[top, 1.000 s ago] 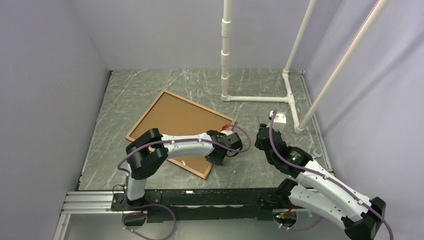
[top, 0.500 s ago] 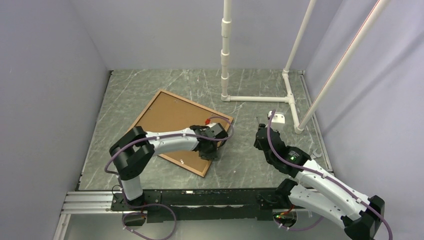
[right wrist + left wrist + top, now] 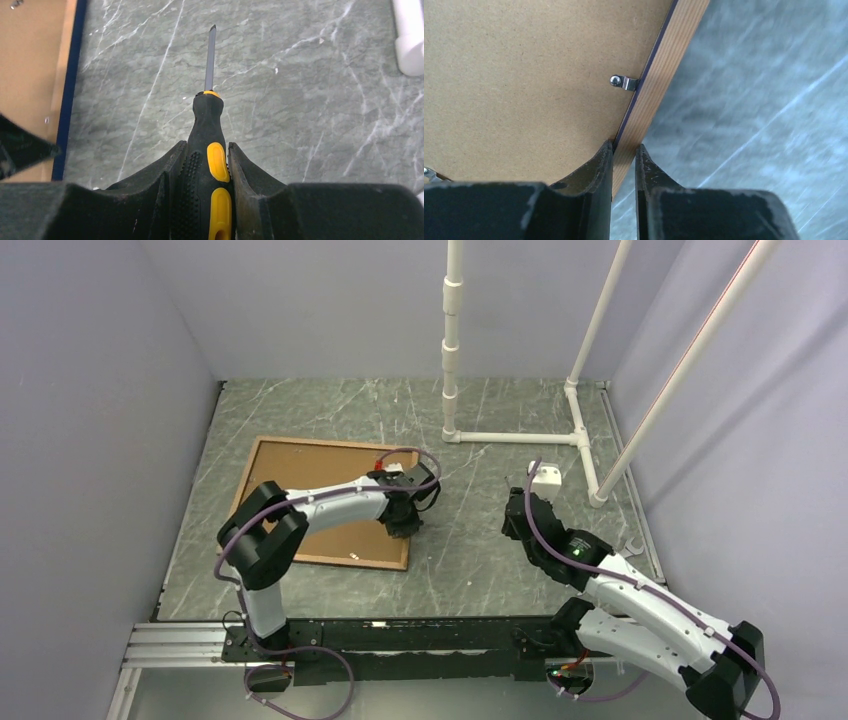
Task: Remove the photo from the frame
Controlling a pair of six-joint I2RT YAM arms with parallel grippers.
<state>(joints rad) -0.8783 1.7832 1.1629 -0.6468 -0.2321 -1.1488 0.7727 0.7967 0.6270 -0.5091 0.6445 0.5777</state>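
So the photo (image 3: 300,490) is in the frame (image 3: 330,562), and the whole thing is lying face down on the left-middle part of the table (image 3: 480,540), so all you see of it is the brown hardboard back. In the left wrist view a little metal clip (image 3: 623,82) sticks from the frame's wooden rail onto the backing board. The left gripper (image 3: 403,525) is clamped on the frame's right-hand rail near its near corner, one finger on the hardboard side and the other on the outer side, rail pinched between them. Off to the right and not touching the frame, the right gripper (image 3: 515,510) is closed around the black and yellow handle of a screwdriver (image 3: 205,115), its blade pointing out over bare table. A white pipe stand (image 3: 452,340) sits at the far side.
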